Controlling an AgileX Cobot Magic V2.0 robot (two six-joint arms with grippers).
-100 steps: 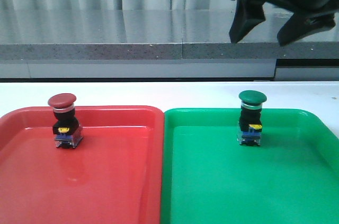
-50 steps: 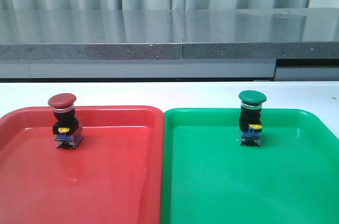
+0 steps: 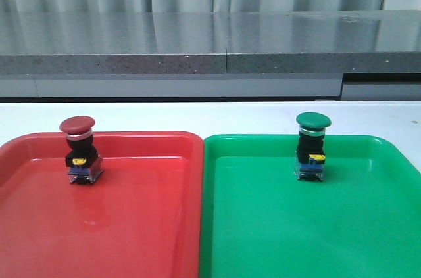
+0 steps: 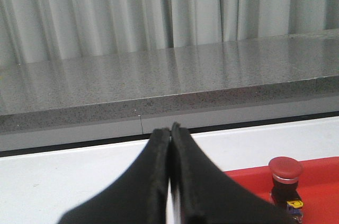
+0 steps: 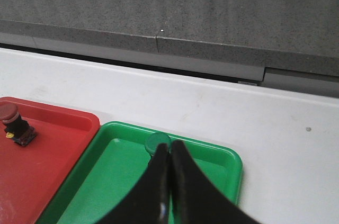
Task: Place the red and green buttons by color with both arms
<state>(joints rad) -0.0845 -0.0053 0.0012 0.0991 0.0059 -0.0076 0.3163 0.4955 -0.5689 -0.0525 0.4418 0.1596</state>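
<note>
The red button (image 3: 78, 150) stands upright in the red tray (image 3: 99, 225) near its back left; it also shows in the left wrist view (image 4: 285, 180) and the right wrist view (image 5: 15, 124). The green button (image 3: 312, 146) stands upright in the green tray (image 3: 309, 225) near its back; in the right wrist view its cap (image 5: 157, 142) is partly hidden behind my fingers. My left gripper (image 4: 170, 131) is shut and empty, off to the side of the red tray. My right gripper (image 5: 169, 147) is shut and empty, high above the green tray. Neither arm shows in the front view.
The two trays sit side by side on a white table (image 3: 210, 117). A grey stone ledge (image 3: 210, 61) and pale curtains run along the back. Bare white table (image 5: 286, 144) lies beside the green tray.
My right gripper, open at the top right of the front view a second ago, has lifted out of that view. Both buttons have stayed still.
</note>
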